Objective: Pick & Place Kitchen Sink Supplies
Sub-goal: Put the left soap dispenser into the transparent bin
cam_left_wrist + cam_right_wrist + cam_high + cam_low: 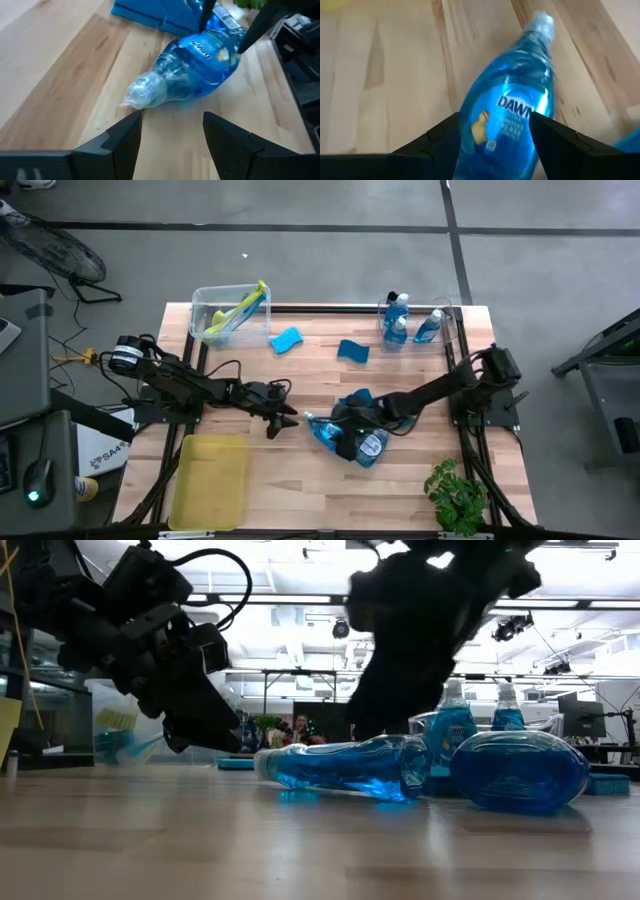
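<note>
Two clear bottles of blue dish soap lie on their sides mid-table. My right gripper is part open just over the one whose white cap points toward the table's left. The other bottle lies just beside it, nearer the front. My left gripper hovers open a short way left of the first bottle's cap, fingers pointing at it, touching nothing. A blue sponge lies behind the right gripper. Two more sponges lie flat farther back. My right gripper hovers over the bottle's wide body with its two fingers open, near the labelled middle. The fingers slant down from the table's right over the bottle. The bottle is nearly level, cap away from the gripper.
A clear bin at the far left holds yellow-green brushes. Another clear bin at the far right holds upright soap bottles. A yellow tray sits at the near left, a small green plant at the near right.
</note>
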